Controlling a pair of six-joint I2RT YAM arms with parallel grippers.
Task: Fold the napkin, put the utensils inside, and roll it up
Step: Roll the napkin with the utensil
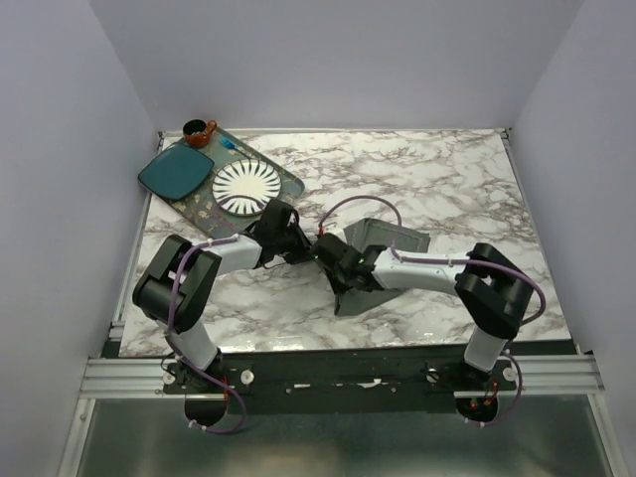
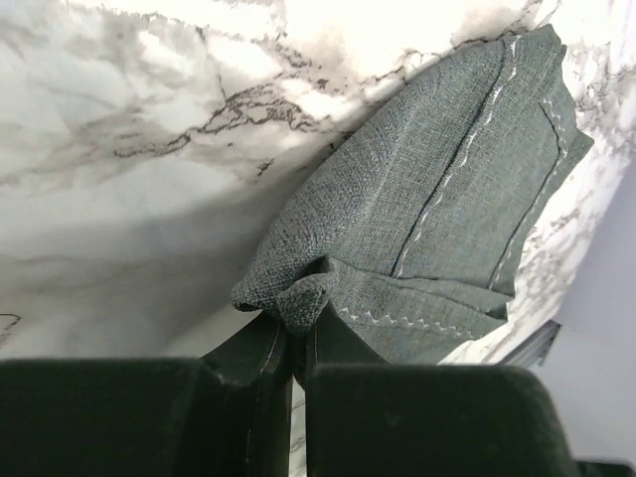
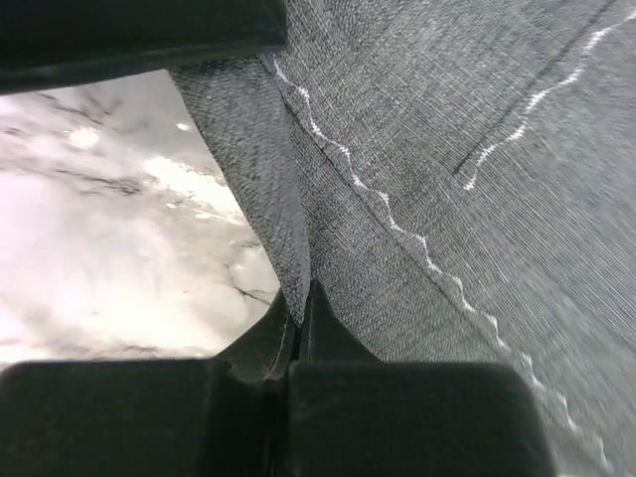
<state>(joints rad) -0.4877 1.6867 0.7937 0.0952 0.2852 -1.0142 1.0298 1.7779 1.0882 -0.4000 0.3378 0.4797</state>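
Left hand [image 2: 296,333] is pressed together, pinching a bunched corner of the napkin [image 2: 437,199]. Right hand [image 3: 298,303] pinches an edge fold. Napkin sits mid-table [image 1: 447,179], between the arms. Risk: both pinches are shallow, so opposing pulls could slip a corner free and skew the fold.

The left arm [image 1: 234,254] and right arm [image 1: 429,274] each show smooth white links between chunky black joint housings, thin purple cables [image 1: 360,198] looping loosely alongside them, and matte black, blocky, angular fingers [image 2: 248,366].
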